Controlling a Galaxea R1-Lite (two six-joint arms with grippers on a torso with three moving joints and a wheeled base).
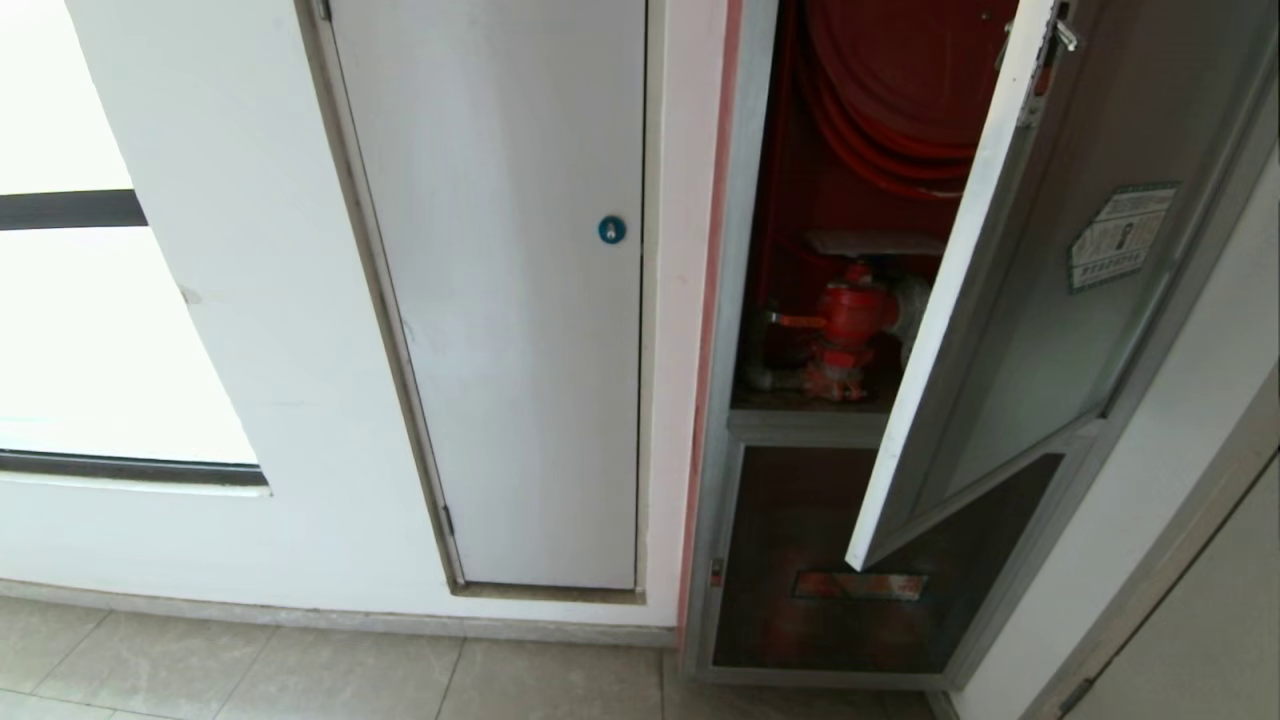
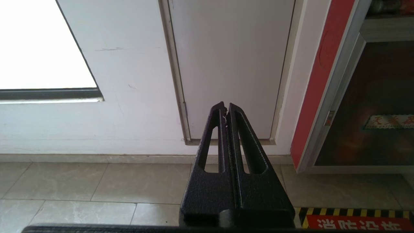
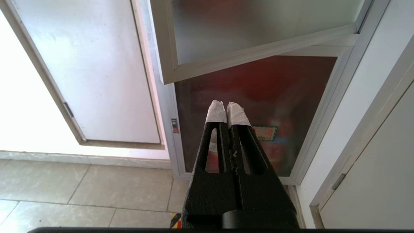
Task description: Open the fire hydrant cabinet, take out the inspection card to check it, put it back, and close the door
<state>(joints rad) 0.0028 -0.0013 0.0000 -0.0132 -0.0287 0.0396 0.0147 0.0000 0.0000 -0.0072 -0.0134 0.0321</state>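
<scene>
The fire hydrant cabinet point(image 1: 742, 250) has a silver frame and a dark red inside, with a red hose reel point(image 1: 900, 70) and a red valve point(image 1: 850, 320) showing. Its door point(image 1: 1050, 320), tinted glass with a green-bordered sticker point(image 1: 1122, 235), stands partly swung out. Its lower corner point(image 3: 258, 32) hangs above my right gripper. A thin pale sheet point(image 1: 870, 243), probably the inspection card, lies flat above the valve. My left gripper point(image 2: 225, 105) is shut and empty, low before the white panel. My right gripper point(image 3: 227, 104), with taped tips, is shut and empty, facing the lower glass panel. Neither shows in the head view.
A white panel point(image 1: 520, 300) with a round blue lock point(image 1: 611, 229) is left of the cabinet. A smaller dark glass panel point(image 1: 830, 600) sits under the open door. A hazard-striped floor marking point(image 2: 355, 220) lies on the tiles. A grey door frame point(image 1: 1180, 590) stands at right.
</scene>
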